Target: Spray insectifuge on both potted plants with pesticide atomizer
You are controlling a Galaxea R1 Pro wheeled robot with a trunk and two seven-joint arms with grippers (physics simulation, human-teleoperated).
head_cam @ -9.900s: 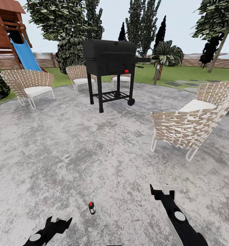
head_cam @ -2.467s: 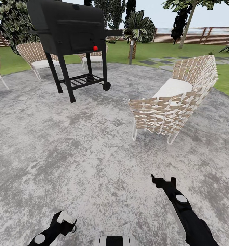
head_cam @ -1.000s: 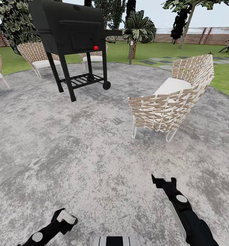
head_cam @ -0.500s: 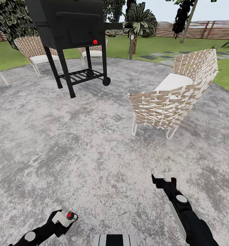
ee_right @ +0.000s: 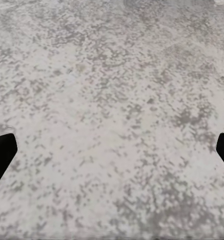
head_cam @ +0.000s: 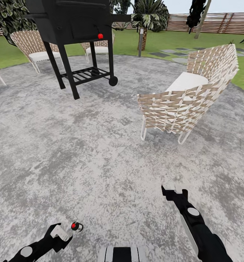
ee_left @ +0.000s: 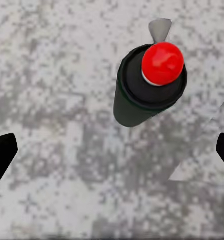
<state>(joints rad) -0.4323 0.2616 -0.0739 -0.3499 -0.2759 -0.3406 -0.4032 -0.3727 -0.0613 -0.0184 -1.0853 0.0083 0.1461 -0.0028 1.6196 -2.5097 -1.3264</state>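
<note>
one pesticide atomizer (ee_left: 147, 87), a dark bottle with a red nozzle top, stands upright on the grey paved patio (head_cam: 100, 153) at the lower left of the head view, just beside the left gripper (head_cam: 60, 233). in the left wrist view the bottle sits between the two dark fingertips at the frame's side edges, nearer one of them and touching neither; the jaws are spread wide and grasp nothing. the right gripper (head_cam: 172, 190), at lower centre-right of the head view, is likewise wide open and empty over bare paving. judged from this, the task is at its first step: the bottle is approached but not yet grasped, and lifting, carrying and spraying both plants remain. outward from the bottle: one black grill (head_cam: 76, 25) at upper left, one woven chair (head_cam: 187, 105) at centre right, two more chairs partly hidden behind the grill, and lawn (head_cam: 162, 42) and fence (head_cam: 220, 23) along the top.
</note>
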